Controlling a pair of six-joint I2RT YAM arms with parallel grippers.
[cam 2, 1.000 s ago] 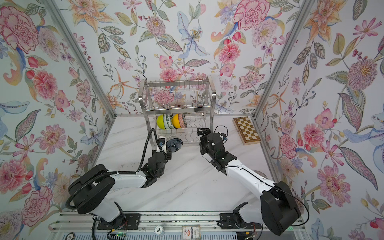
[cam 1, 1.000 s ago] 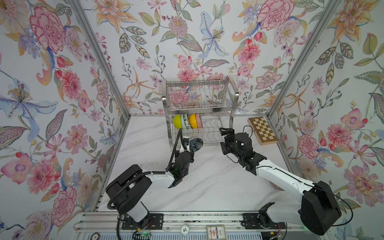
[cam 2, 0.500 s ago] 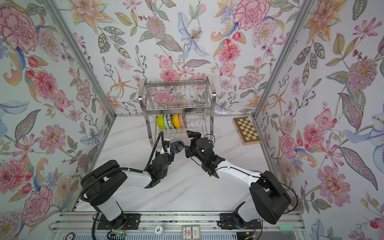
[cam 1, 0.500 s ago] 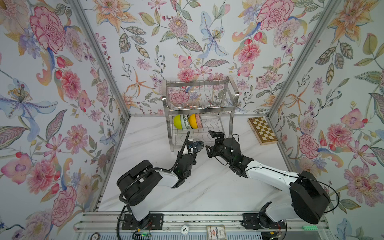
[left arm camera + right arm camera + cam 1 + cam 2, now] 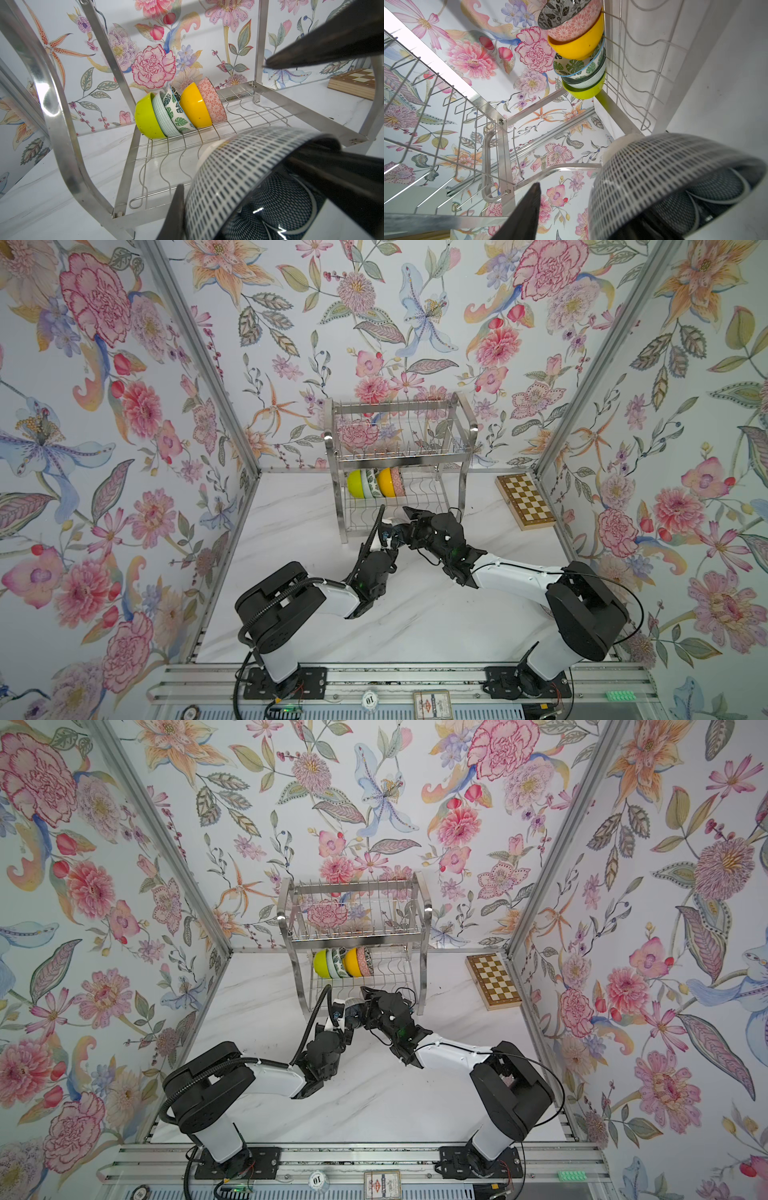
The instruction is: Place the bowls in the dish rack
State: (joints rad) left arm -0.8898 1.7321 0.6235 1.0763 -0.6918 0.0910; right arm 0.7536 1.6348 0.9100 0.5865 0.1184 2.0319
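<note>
Five bowls are already standing on edge in the lower tier of the dish rack (image 5: 399,462), nested at its left end: the lime-yellow bowl (image 5: 146,118), pale aqua bowl (image 5: 164,116), green-leaf bowl (image 5: 176,112), orange-yellow bowl (image 5: 194,106) and pink patterned bowl (image 5: 214,101). A sixth, the navy-dashed bowl (image 5: 239,176), is hanging tilted just in front of that tier, above the worktop (image 5: 415,614). The left claw (image 5: 387,533) is pinching it, squeezed almost fully together on the bowl.

What is changing is the right claw (image 5: 402,524). A second ago it was gaping wide, well to the right of the left claw. Now it is reaching across to the same bowl and narrowing. One finger (image 5: 527,212) is showing a clear gap from the outer wall, and the other is apparently sitting inside the bowl.

That is looking like a handover in progress, not yet a firm second grip. The bowl is probably heading for the free wavy slots beside the pink one.
</note>
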